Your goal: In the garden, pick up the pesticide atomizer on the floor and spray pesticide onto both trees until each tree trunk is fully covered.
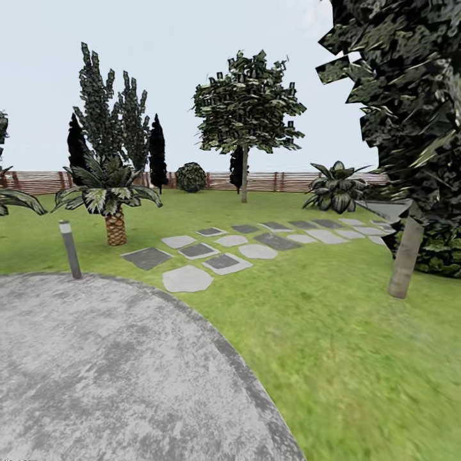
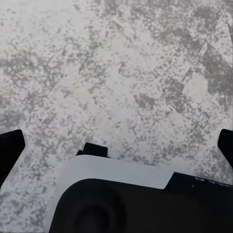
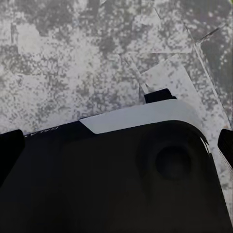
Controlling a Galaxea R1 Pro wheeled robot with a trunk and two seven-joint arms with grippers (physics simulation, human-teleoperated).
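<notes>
I stand in the garden on a grey paved patch (image 1: 96, 371) at the edge of the lawn (image 1: 358, 358). One tree (image 1: 248, 105) rises far ahead by the fence, its thin trunk (image 1: 244, 176) straight and bare. A second tree (image 1: 410, 96) looms close at the right, its grey-brown trunk (image 1: 406, 257) leaning slightly out of the grass. The pesticide atomizer is out of view. My left gripper (image 2: 116, 145) hangs open over the paving, its dark fingertips (image 2: 10, 145) spread wide. The right gripper (image 3: 116, 145) is open too, nothing between its fingertips (image 3: 9, 148).
A short grey lamp post (image 1: 70, 250) stands at the paving's far left edge. A low palm (image 1: 110, 192) and stepping stones (image 1: 218, 253) lie ahead. A brown slat fence (image 1: 269, 182) closes the back. Dark cypresses (image 1: 112, 121) and bushes (image 1: 338, 187) line it.
</notes>
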